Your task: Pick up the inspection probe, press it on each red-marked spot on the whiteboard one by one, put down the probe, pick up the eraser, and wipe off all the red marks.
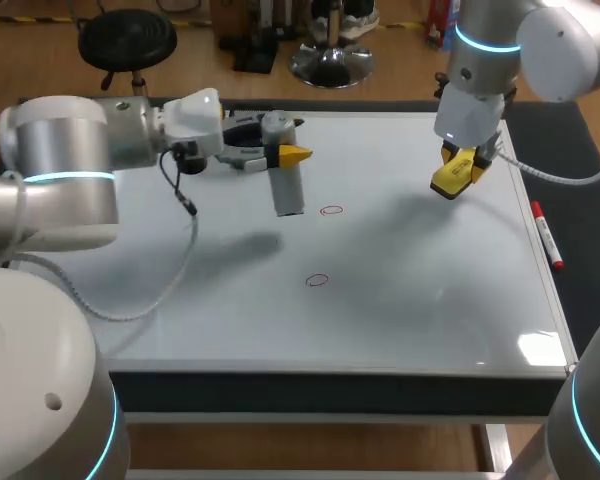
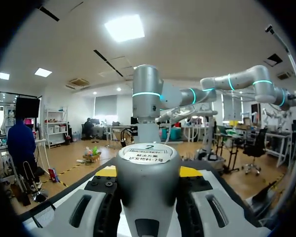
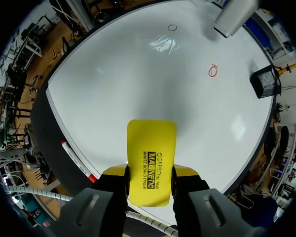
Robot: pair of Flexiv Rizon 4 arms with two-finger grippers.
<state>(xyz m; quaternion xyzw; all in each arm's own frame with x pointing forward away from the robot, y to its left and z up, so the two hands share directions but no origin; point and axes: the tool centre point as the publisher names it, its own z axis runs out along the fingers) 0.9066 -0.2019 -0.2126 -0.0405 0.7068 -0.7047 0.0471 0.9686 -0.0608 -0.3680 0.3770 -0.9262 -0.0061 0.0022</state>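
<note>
The whiteboard (image 1: 400, 300) fills the table. My left pincer (image 1: 280, 152), at the board's 11 o'clock, is clamped on the grey inspection probe (image 1: 286, 185), which points down at the board. My right pincer (image 1: 458, 168), at 2 o'clock, grips the yellow eraser (image 3: 151, 148) above the board. A marker (image 1: 546, 235) lies along the 3 o'clock edge. One red mark (image 1: 331, 210) sits near the probe's lower end, at its 4 o'clock; the other red mark (image 1: 317, 281) lies at 6 o'clock from the first.

Head camera looks down from behind on the whiteboard (image 1: 400, 300); right wrist shares it from above; left wrist faces outward, level.
</note>
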